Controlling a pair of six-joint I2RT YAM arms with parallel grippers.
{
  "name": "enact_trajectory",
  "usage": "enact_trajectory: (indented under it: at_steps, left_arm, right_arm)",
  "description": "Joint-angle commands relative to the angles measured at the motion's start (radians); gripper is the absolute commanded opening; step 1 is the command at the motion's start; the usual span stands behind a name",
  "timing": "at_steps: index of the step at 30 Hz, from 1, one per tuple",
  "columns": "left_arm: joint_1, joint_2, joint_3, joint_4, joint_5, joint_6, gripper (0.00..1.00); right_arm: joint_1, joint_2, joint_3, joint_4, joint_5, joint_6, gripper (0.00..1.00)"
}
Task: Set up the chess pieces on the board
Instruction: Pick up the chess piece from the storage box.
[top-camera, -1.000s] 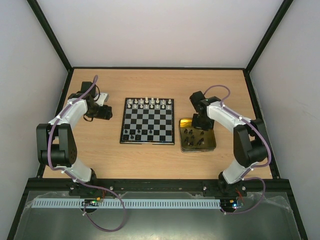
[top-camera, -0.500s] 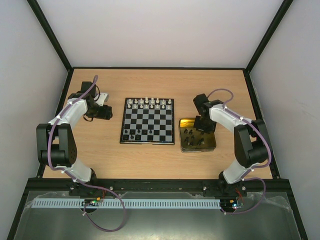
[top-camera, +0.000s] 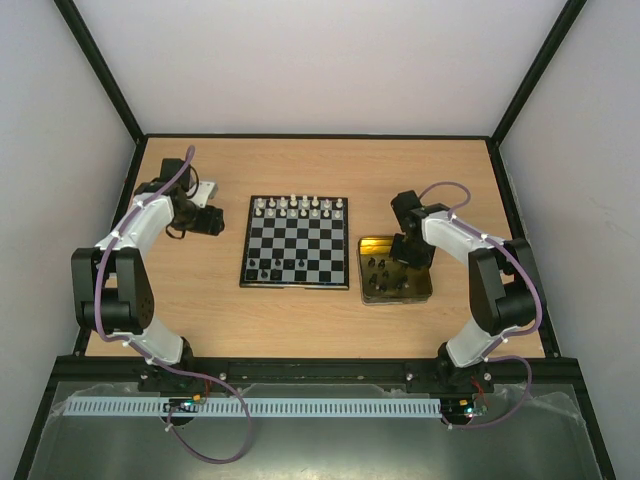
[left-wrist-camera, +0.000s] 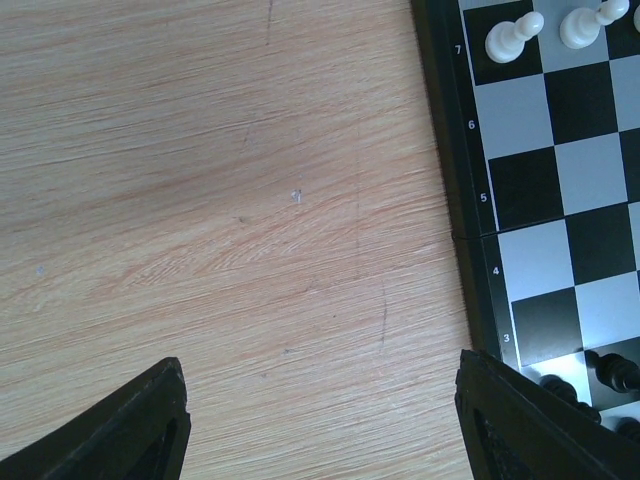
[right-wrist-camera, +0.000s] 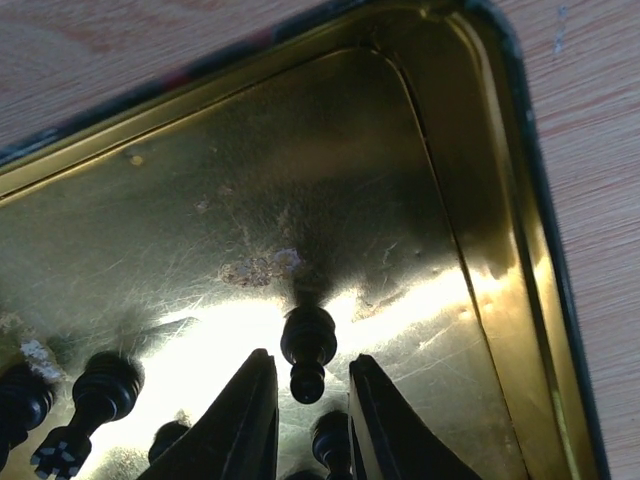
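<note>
The board (top-camera: 296, 243) lies at the table's middle, with white chessmen (top-camera: 300, 207) in its two far rows and a few black chessmen (top-camera: 263, 268) at its near left corner. Several black chessmen (top-camera: 385, 272) stand in the yellow-lined tin (top-camera: 424, 285) just right of the board. My right gripper (top-camera: 404, 256) is low inside the tin. In the right wrist view, my right gripper (right-wrist-camera: 311, 370) is open by a narrow gap, and a black pawn (right-wrist-camera: 307, 350) stands between the fingertips without touching them. My left gripper (top-camera: 217, 222) hangs wide open and empty over bare wood left of the board (left-wrist-camera: 590, 160).
The tin's raised rim (right-wrist-camera: 520, 190) runs close to the right of my right gripper, and other black pieces (right-wrist-camera: 100, 395) stand to its left. The board's left rim (left-wrist-camera: 452, 180) lies beside my left gripper's right finger. Black frame posts border the table.
My right gripper has moved right and down from the tin's far edge into the tin, around a black pawn. My left gripper has barely moved.
</note>
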Motion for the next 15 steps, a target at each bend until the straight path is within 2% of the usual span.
enact_trajectory:
  at_steps: [1,7,15]
  left_arm:
    - [-0.003,0.003,0.022,-0.027,-0.001,0.003,0.73]
    - [-0.003,0.001,0.022,-0.027,-0.003,0.003,0.73]
    - [-0.004,-0.005,0.017,-0.024,0.001,0.001,0.73]
  right_arm:
    - [-0.011,-0.019,-0.021,0.015,0.006,-0.01,0.19]
    - [-0.016,-0.022,-0.027,0.019,0.007,-0.014,0.1]
    - [-0.018,-0.034,0.012,-0.013,0.027,-0.02,0.09]
